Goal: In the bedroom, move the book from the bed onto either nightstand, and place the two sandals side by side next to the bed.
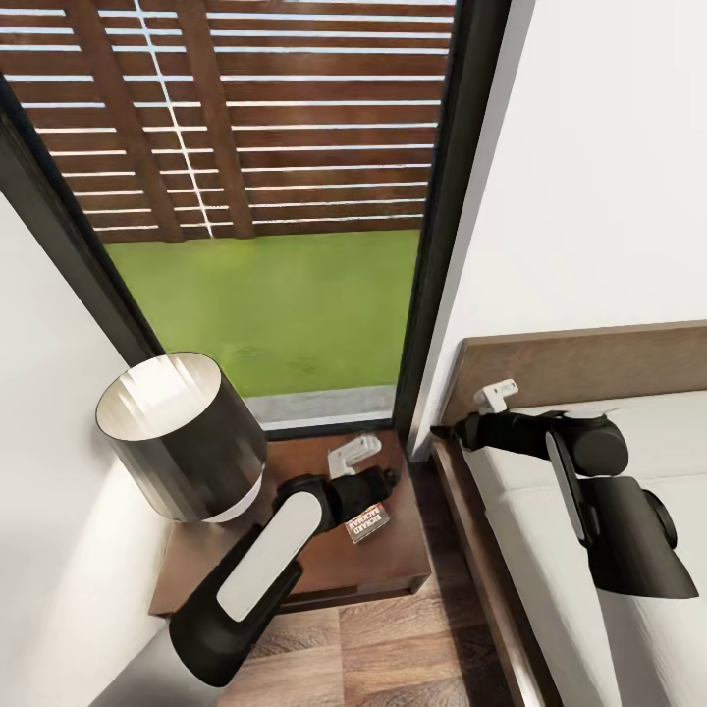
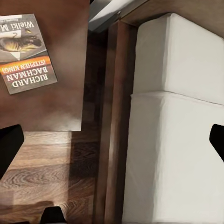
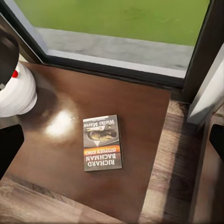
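The book (image 3: 102, 142) lies flat on the nightstand (image 3: 140, 121), face up, with nothing holding it, so I judge the first half of the task done; the sandals are yet to be dealt with and are not to be seen here, so that half looks wholly left to do. In the head view the right gripper (image 1: 355, 454) hangs over the nightstand just beside the lamp (image 1: 182, 437), with the book (image 1: 367, 521) peeping out beneath the forearm, while the left gripper (image 1: 496, 394) is raised near the headboard over the bed (image 1: 550, 511). Both grippers are empty; the dark fingertips at opposite edges of each wrist view suggest the fingers stand apart. The right wrist view gives what the head view hides: the whole book, lying near the middle of the top, clear of the lamp's white base (image 3: 16, 91) and of every edge. The left wrist view adds the gap of floor (image 2: 46, 172) between nightstand and bed frame (image 2: 114, 116), with the mattress (image 2: 172, 140) beyond
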`<state>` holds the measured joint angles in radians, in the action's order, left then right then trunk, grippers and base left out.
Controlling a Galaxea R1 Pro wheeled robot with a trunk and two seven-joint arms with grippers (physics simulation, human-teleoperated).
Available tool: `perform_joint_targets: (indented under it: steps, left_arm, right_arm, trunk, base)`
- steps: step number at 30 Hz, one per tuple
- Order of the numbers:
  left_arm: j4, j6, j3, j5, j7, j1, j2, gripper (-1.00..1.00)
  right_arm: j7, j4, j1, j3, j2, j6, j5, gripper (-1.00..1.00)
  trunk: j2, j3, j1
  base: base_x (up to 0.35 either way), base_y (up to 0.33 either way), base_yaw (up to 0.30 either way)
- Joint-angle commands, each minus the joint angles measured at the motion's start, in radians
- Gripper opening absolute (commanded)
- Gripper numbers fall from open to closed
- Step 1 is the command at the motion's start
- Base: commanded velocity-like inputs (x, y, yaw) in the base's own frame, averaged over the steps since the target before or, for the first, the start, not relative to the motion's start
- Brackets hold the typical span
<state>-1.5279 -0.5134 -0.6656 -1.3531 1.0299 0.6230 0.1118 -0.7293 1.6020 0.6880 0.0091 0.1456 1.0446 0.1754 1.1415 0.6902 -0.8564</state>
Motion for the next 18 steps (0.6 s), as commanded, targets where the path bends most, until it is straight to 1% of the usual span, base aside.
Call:
perform_joint_targets:
  steps: [1, 3, 4, 6, 7, 10, 18]
  left_arm:
    - [-0.001, -0.004, -0.002, 0.001, 0.007, -0.005, 0.0, 1.0]
    - [-0.001, -0.004, -0.007, 0.019, 0.006, -0.014, 0.0, 1.0]
    - [-0.001, -0.004, -0.007, 0.019, 0.006, -0.014, 0.0, 1.0]
    - [-0.001, -0.004, -0.012, 0.039, 0.006, -0.02, 0.0, 1.0]
    - [-0.001, -0.004, -0.012, 0.039, 0.006, -0.02, 0.0, 1.0]
    - [-0.001, -0.003, -0.019, 0.059, 0.006, -0.028, 0.0, 1.0]
    - [-0.001, -0.002, -0.025, 0.076, 0.004, -0.06, -0.001, 1.0]
  right_arm:
    - [-0.009, 0.001, -0.002, 0.0, 0.001, 0.003, 0.01, 1.0]
    - [-0.009, 0.001, -0.007, -0.001, 0.001, 0.003, 0.01, 1.0]
    - [-0.009, 0.001, -0.007, -0.001, 0.001, 0.003, 0.01, 1.0]
    - [-0.009, 0.001, -0.013, -0.001, 0.0, 0.003, 0.01, 1.0]
    - [-0.009, 0.001, -0.013, -0.001, 0.0, 0.003, 0.01, 1.0]
    - [-0.009, 0.001, -0.031, 0.0, 0.0, 0.003, 0.01, 1.0]
    - [-0.009, 0.001, -0.061, 0.001, 0.0, 0.003, 0.01, 1.0]
  trunk:
    - [0.001, 0.001, 0.0]
    - [0.001, 0.001, 0.0]
    - [0.001, 0.001, 0.0]
    - [0.001, 0.001, 0.0]
    - [0.001, 0.001, 0.0]
    - [0.001, 0.001, 0.0]
    - [0.001, 0.001, 0.0]
  base:
    - [0.0, 0.0, 0.0]
    - [0.0, 0.0, 0.0]
    - [0.0, 0.0, 0.0]
    - [0.0, 0.0, 0.0]
    - [0.0, 0.0, 0.0]
    - [0.0, 0.0, 0.0]
    - [0.0, 0.0, 0.0]
